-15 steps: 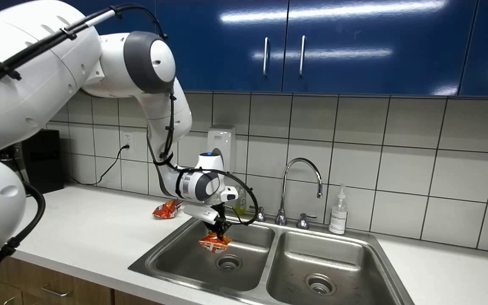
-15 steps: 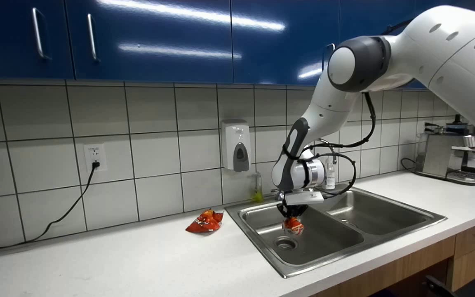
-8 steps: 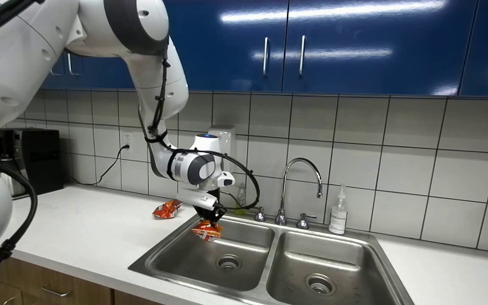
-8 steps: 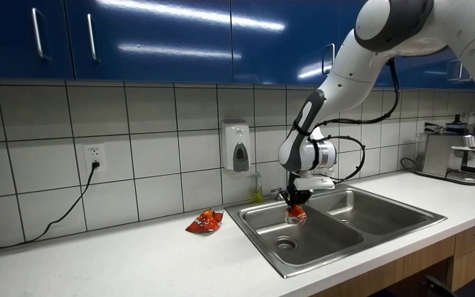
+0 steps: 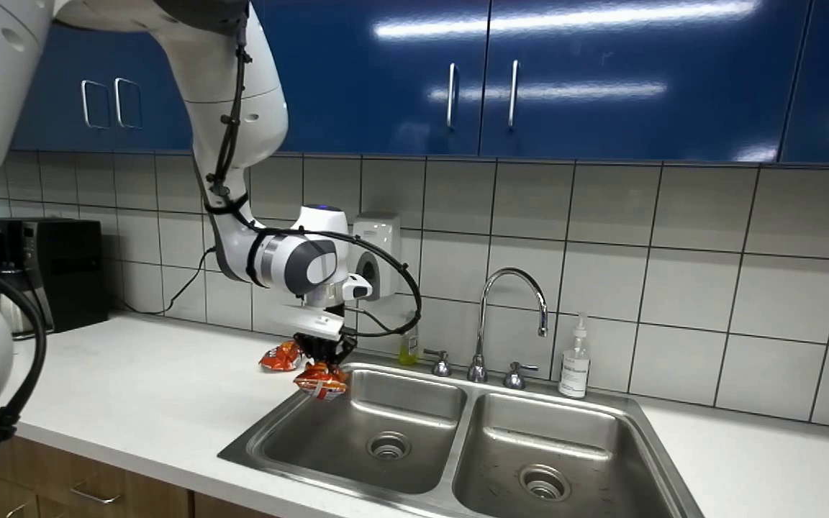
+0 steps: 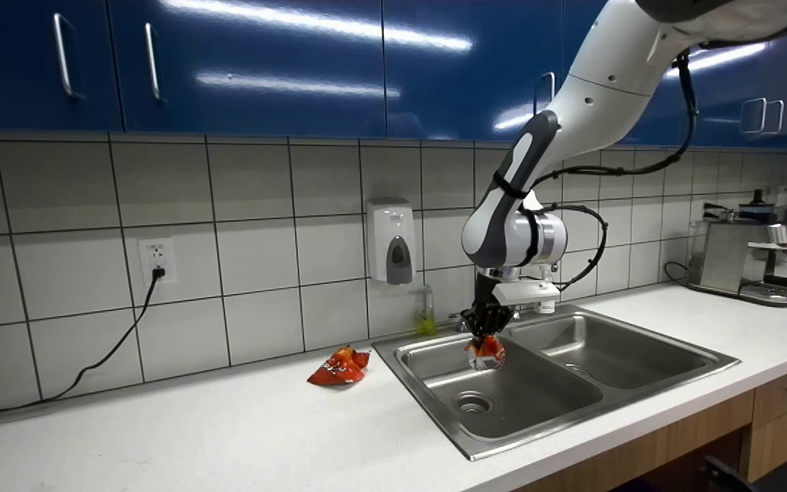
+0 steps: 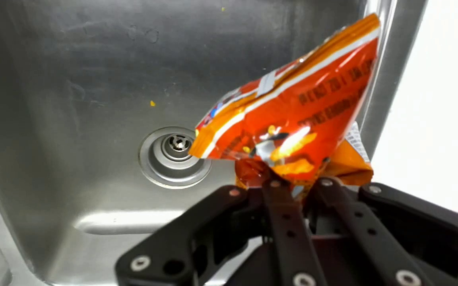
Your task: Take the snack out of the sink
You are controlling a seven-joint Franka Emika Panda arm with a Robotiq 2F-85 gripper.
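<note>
Pinching a crinkled snack packet (image 7: 292, 119), the pincer (image 7: 300, 183) points downward above a double-basin stainless steel sink (image 5: 462, 439). Its black fingers (image 7: 278, 198) press in from both sides on a gathered part of the packet, whose broad end, orange and red with white stripes and dark lettering, fans out beyond them. The packet hangs over the sink's left basin (image 5: 342, 460), for a viewer facing the tiled wall (image 5: 695, 280), clear of the basin's floor; in the wrist view it covers part of the sink's rim and the edge of its drain (image 7: 169, 159). On the white tabletop (image 6: 229, 437), just left of the sink, lies a second packet (image 6: 341, 367), red and orange. Along the sink's back edge stand a curved chrome faucet (image 5: 478, 367) with a lever (image 5: 441, 365) on each side, a clear bottle of yellow-green liquid (image 5: 409, 350) behind the left basin, and a pump bottle (image 5: 575, 367) with a white label behind the right basin (image 5: 601, 460). Well to the right of the sink, on the same tabletop, sits a silver coffee machine (image 6: 735, 263), and glossy blue cabinets (image 5: 623, 86) run above the sink.
</note>
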